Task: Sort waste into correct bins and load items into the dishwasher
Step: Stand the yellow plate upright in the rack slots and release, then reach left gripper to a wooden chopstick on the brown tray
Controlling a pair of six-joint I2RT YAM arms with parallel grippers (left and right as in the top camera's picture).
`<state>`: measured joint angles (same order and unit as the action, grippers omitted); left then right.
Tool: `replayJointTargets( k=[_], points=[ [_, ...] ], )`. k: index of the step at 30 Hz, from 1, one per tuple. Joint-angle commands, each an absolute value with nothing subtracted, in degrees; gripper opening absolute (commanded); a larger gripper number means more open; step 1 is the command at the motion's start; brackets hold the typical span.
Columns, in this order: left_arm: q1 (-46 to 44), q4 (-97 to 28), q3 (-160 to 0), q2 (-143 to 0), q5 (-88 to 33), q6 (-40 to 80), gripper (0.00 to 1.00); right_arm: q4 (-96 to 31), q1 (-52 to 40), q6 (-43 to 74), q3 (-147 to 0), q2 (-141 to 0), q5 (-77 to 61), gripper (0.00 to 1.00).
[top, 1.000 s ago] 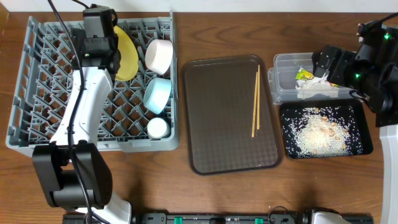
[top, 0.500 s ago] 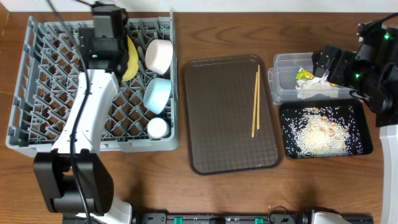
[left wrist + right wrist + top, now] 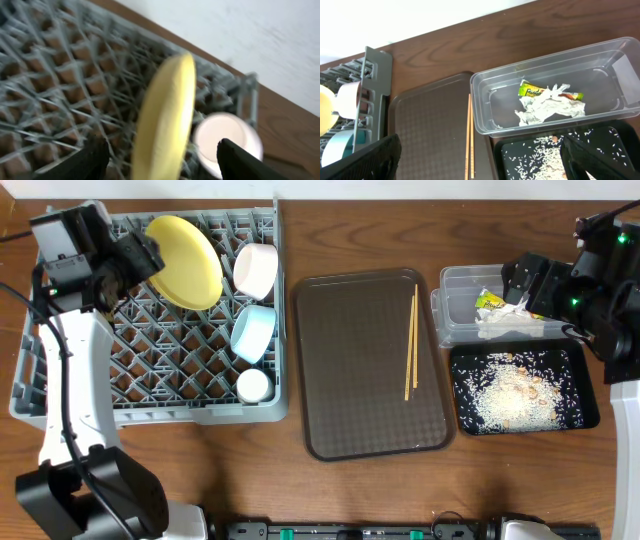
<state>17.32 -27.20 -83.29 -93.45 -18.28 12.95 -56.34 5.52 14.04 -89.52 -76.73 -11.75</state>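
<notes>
We find the grey dish rack [image 3: 150, 350] at the table's [image 3: 300, 490] left edge, the clear tub [image 3: 462, 280] near its right edge under the released right gripper [image 3: 480, 160]. The yellow plate [image 3: 185, 248] leans at the rack's far edge, the left gripper's [image 3: 162, 152] jaws released beside it.

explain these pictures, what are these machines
Two robot arms work at a table. One picture looks down from above; the other two come from a camera on each wrist, so the prongs at the bottom are that arm's claw. The left claw is open by the yellow plate propped in the grey rack with a white bowl, a blue bowl and a cup. The right claw is open near the clear tub holding a wrapper and paper. Rice covers the black tray; chopsticks lie on the brown tray. Nothing is held.
</notes>
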Motion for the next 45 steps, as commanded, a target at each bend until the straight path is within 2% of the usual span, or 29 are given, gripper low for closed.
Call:
replayJointTargets(
  k=[1,16,19,23,30,35,41,45],
  points=[
    [17.1,-27.8,-83.8,-95.6,-23.2,14.3,0.68,-56.4,5.9,14.6,-89.9,-76.9,-11.4,0.99],
    [16.8,-28.6,-83.8,-99.4,-23.9,15.2,0.57,-56.4,5.9,14.5,-89.9,-76.9,-11.4,0.99],
    [16.5,-28.4,-83.8,-99.4,-27.1,15.1,0.53,-56.4,5.9,14.5,-89.9,-76.9,-11.4,0.99],
    [15.3,-27.3,-83.8,-99.4,-30.1,15.1,0.52,-56.4,5.9,14.5,-89.9,-76.9,-11.4,0.99],
    [13.0,-26.3,-84.2,-99.0,-30.0,15.1,0.51,-56.4,5.9,14.5,-89.9,-76.9,-11.4,0.99],
    [12.1,-26.5,-84.6,-96.1,-27.3,15.1,0.44,-56.4,5.9,14.5,-89.9,-76.9,-11.4,0.99],
    [5.9,-27.9,-84.6,-88.3,-19.2,13.6,0.45,-56.4,5.9,14.6,-89.9,-76.9,-11.4,0.99],
    [-6.2,-32.1,-84.6,-85.5,-12.3,15.0,0.47,-56.4,5.9,14.5,-89.9,-76.9,-11.4,0.99]
  ],
)
